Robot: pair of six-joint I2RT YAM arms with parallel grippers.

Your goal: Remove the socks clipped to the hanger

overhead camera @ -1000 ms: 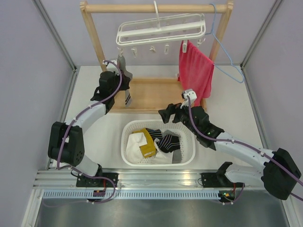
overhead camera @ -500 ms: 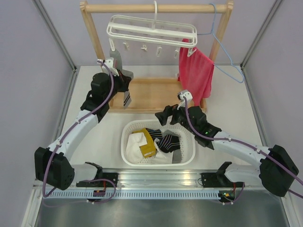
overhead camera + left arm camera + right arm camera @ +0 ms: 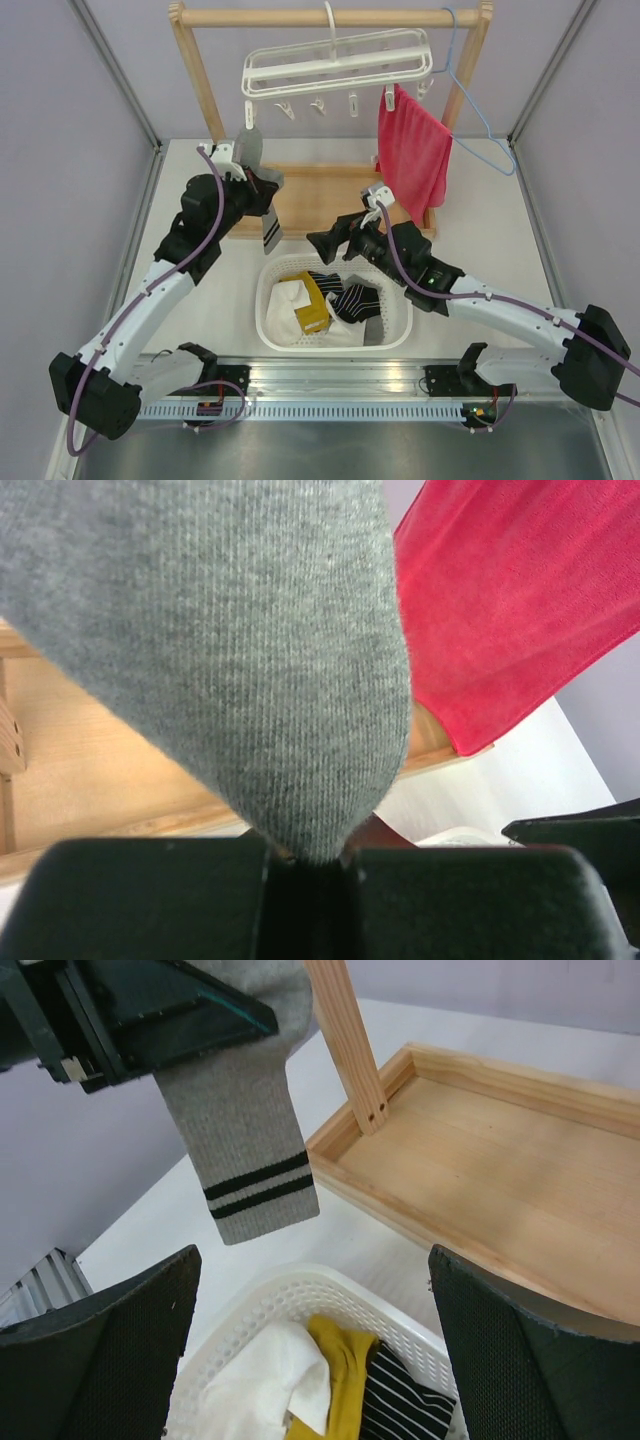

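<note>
Plain lilac wall panels enclose a flat white tabletop. A pale wooden clothes rack stands at 12 o'clock, a ribbed aluminium rail at 6 o'clock.

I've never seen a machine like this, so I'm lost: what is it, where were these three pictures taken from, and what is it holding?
These are two robot arms bolted to a table. One picture looks down from above. The other two come from a camera on each wrist. The left gripper is shut on a grey sock that hangs below a white hanger on a wooden rack. Whether the sock is clipped on, I cannot tell. The right gripper is open and empty, above a basket holding other socks. A red towel hangs beside the hanger.
</note>
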